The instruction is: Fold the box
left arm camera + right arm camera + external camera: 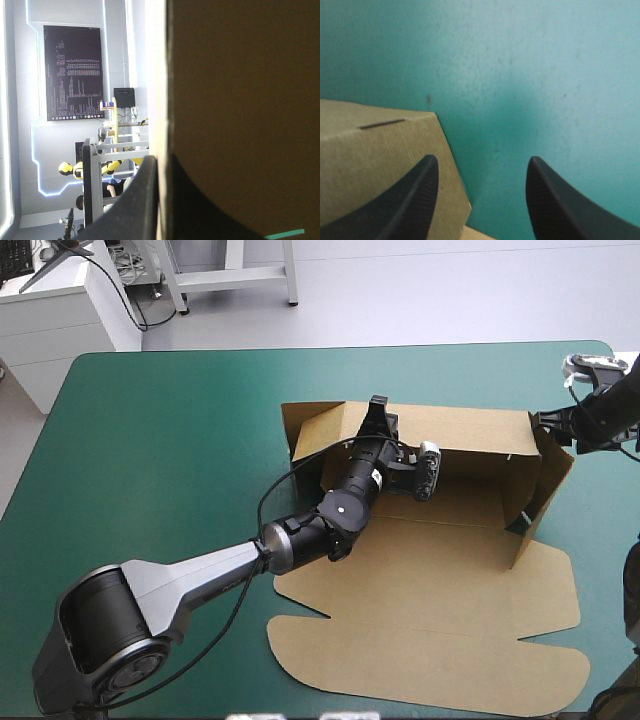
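The brown box (440, 570) lies at the table's middle right, its back wall (470, 430) and right wall (548, 485) raised and its lid flat toward the front edge. My left gripper (377, 406) is at the top of the back wall near its left end. In the left wrist view the board (240, 100) runs between the all but shut gripper (162, 157). My right gripper (548, 422) hovers at the box's rear right corner. In the right wrist view the gripper (482, 160) stands open, one finger (410, 200) over a box corner (375, 155) and nothing between them.
Bare teal-green cover (170, 440) spreads across the table's left half and behind the box. The table's right edge (612, 350) is close to the right gripper. The lid's front flap (420, 660) reaches near the table's front edge.
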Controlling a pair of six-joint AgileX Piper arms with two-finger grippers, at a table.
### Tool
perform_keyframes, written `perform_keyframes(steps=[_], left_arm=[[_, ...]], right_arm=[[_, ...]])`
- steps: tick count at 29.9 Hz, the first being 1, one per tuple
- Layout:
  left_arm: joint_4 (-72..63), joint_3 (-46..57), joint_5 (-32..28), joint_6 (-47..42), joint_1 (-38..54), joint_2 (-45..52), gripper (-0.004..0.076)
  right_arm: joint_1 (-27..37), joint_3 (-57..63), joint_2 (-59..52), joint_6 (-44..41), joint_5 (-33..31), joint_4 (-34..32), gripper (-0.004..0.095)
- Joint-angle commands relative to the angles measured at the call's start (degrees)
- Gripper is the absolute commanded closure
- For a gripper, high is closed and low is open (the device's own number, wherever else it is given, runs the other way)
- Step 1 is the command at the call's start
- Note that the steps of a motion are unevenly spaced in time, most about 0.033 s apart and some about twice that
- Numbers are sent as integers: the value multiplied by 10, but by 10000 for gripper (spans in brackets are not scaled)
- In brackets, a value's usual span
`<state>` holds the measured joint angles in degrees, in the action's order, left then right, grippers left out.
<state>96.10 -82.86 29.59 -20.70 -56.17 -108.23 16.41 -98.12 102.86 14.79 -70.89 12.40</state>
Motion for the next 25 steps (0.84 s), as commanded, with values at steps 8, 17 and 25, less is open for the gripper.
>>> perform_keyframes(steps=[8, 17, 25], left_arm=[[3, -11, -5, -7, -3, 29, 732], [3, -11, -2, -7, -3, 29, 732], [3, -11, -1, -7, -3, 29, 732]], right_arm=[[21, 134, -138, 51, 86, 80, 422], [98, 294, -214, 257, 113, 290, 422], [101, 331, -226, 341, 99, 292, 422]])
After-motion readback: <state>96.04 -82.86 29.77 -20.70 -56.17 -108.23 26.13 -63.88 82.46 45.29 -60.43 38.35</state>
